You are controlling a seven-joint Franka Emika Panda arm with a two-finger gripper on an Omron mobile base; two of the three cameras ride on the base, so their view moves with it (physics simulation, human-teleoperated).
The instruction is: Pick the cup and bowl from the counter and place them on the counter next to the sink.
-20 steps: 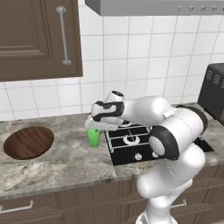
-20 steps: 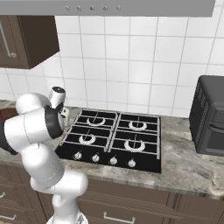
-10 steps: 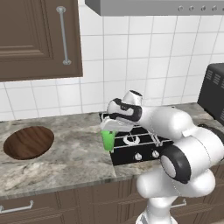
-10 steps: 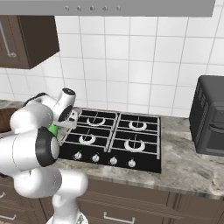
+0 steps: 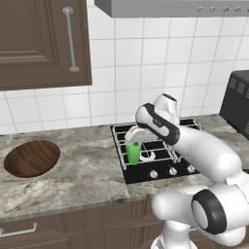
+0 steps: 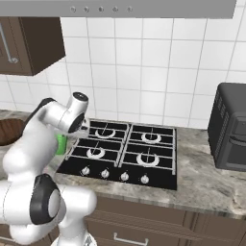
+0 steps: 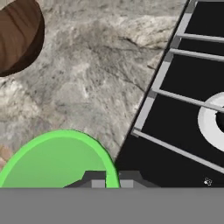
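My gripper is shut on the rim of the small green cup and holds it just above the left edge of the black stovetop. In the hand view the cup's rim sits between my fingertips. From the right base the cup peeks out behind my arm. The wide brown wooden bowl rests on the grey stone counter at the far left, well apart from the gripper; its edge also shows in the hand view. The sink is out of view.
The gas stovetop with raised grates and front knobs lies right of the cup. A black toaster oven stands at the far right. A dark wall cabinet hangs above the bowl. Bare counter lies between bowl and stove.
The arm has carried the cup rightward, from over the counter beside the stove to over the stove's left edge. The bowl has not moved.
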